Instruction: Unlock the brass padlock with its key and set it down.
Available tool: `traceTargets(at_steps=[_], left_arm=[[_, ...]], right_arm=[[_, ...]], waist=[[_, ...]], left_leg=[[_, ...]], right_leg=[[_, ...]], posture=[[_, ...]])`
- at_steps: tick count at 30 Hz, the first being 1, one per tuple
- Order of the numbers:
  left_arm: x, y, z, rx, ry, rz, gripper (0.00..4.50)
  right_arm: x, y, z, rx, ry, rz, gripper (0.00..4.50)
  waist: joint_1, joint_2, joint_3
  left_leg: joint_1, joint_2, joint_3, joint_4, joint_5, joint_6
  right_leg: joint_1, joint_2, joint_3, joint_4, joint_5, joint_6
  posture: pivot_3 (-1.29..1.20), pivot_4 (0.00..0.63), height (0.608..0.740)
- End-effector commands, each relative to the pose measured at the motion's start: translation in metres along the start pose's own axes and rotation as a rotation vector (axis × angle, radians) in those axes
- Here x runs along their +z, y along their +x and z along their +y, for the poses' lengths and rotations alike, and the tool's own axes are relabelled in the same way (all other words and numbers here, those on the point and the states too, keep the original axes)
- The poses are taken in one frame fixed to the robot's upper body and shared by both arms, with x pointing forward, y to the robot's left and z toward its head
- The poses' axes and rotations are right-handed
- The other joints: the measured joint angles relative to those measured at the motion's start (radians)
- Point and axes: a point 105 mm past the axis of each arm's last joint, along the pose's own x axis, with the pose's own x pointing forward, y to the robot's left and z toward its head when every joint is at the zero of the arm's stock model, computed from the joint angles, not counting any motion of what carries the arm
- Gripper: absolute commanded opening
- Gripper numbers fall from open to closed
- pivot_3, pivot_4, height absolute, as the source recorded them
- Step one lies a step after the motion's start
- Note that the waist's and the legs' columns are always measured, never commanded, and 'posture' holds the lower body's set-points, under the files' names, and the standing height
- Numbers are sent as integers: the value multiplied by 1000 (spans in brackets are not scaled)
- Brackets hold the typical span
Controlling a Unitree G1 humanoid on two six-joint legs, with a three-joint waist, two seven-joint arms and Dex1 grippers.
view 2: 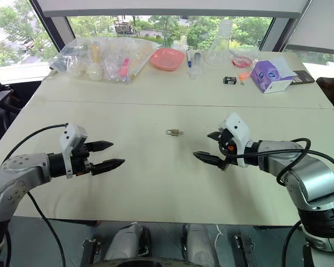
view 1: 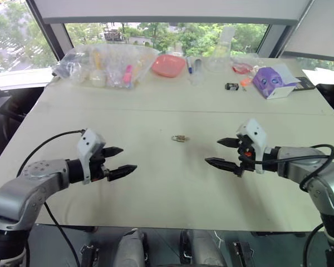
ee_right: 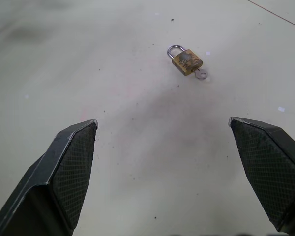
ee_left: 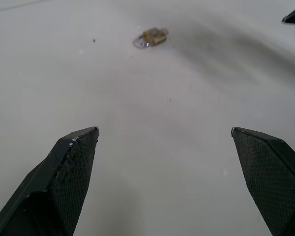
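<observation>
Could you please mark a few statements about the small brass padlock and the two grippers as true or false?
1. The small yellow-brass padlock with the silvery shackle lies on the pale table between the two grippers. True.
2. The left gripper is shut on the padlock. False: it is open, holds nothing and is well apart from the padlock.
3. A small silvery key sticks out of the padlock's body at the end opposite the shackle. True.
4. The right gripper is touching the padlock. False: it is open and hovers clear of it.
5. The padlock sits inside the pink dish. False: the dish is at the far edge, and the padlock lies on bare table.
</observation>
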Motion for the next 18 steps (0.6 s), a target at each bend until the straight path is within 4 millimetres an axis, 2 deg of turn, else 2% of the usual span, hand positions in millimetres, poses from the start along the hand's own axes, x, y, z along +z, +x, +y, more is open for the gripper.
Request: traceTargets(at_steps=[1,8,18], left_arm=[[6,0,-3,-20,35,-10,4500],[10,6,-7,-29,46,-27,4500],[9,5,-5,-6,55,-32,4500]], right_arm=[[8,-1,4,-7,-39,-30,4422],[7,1,4,-14,-35,-34,4422],[8,6,3,-10,-42,-37,4422]], waist=[[-2,0,0],[0,0,0],[0,0,0]], left_leg=[[0,0,0,0,0,0],[0,0,0,0,0,0],[0,0,0,0,0,0]], right_leg=[[0,0,0,0,0,0],[0,0,0,0,0,0],[0,0,0,0,0,0]], posture=[[0,150,740],[0,150,740],[0,150,740]])
